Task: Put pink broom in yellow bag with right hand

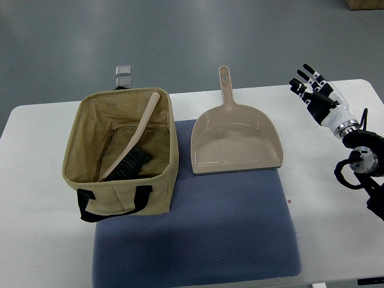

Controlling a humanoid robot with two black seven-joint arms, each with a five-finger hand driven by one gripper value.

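Observation:
The pink broom (137, 141) lies inside the yellow bag (162, 195), its black bristles on the bag's floor and its handle leaning up against the back rim. The bag stands open on the left part of a blue mat (204, 240). My right hand (312, 87) is at the far right over the white table, well away from the bag, with its fingers spread and nothing in them. The left arm is not in view.
A pink dustpan (235, 141) lies on the mat to the right of the bag, handle pointing away from me. Two small metal clips (124, 75) show on the floor beyond the table's (36, 228) far edge.

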